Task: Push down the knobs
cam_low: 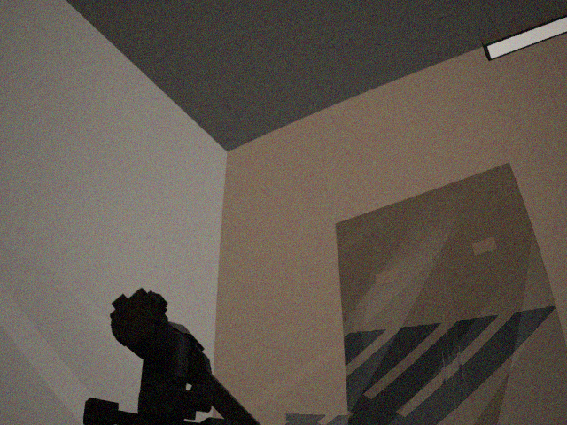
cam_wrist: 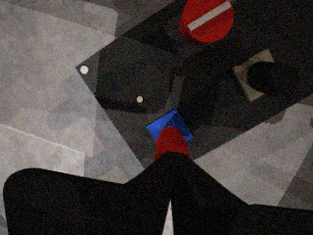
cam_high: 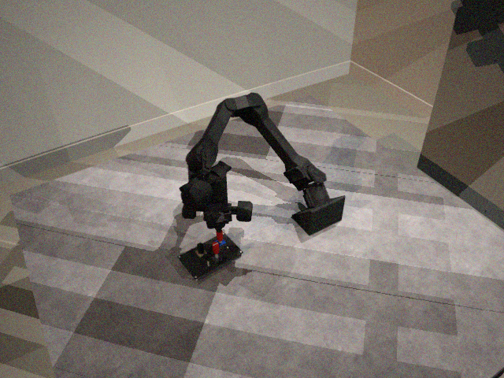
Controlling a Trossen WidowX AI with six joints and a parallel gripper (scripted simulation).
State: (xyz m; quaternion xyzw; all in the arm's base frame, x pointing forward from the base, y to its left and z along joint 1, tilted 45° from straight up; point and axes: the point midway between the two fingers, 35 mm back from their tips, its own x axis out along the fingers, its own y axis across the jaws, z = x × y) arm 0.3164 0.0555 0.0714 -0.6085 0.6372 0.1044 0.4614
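The black circuit board (cam_high: 192, 264) (cam_wrist: 131, 69) stands on the table. A red knob (cam_high: 220, 235) (cam_wrist: 171, 139) is over the blue potentiometer (cam_high: 222, 242) (cam_wrist: 160, 126); its lower end looks close to the blue body, but whether they touch cannot be told. My gripper (cam_high: 219, 228) (cam_wrist: 173, 160) is shut, its fingertips at the top of this knob, with nothing seen between them. A second red knob (cam_high: 215, 246) (cam_wrist: 207, 30), with a white line on top, stands away from the fingers; a grey part shows below it in the top view. Its seat is unclear.
A black round part (cam_high: 200, 247) (cam_wrist: 262, 76) on a tan base stands on the board beside the knobs. Small pale pins (cam_wrist: 140, 99) rise from the board. The arm's base (cam_high: 321, 215) is right of the board. The exterior view shows only the upper arm (cam_low: 159, 374).
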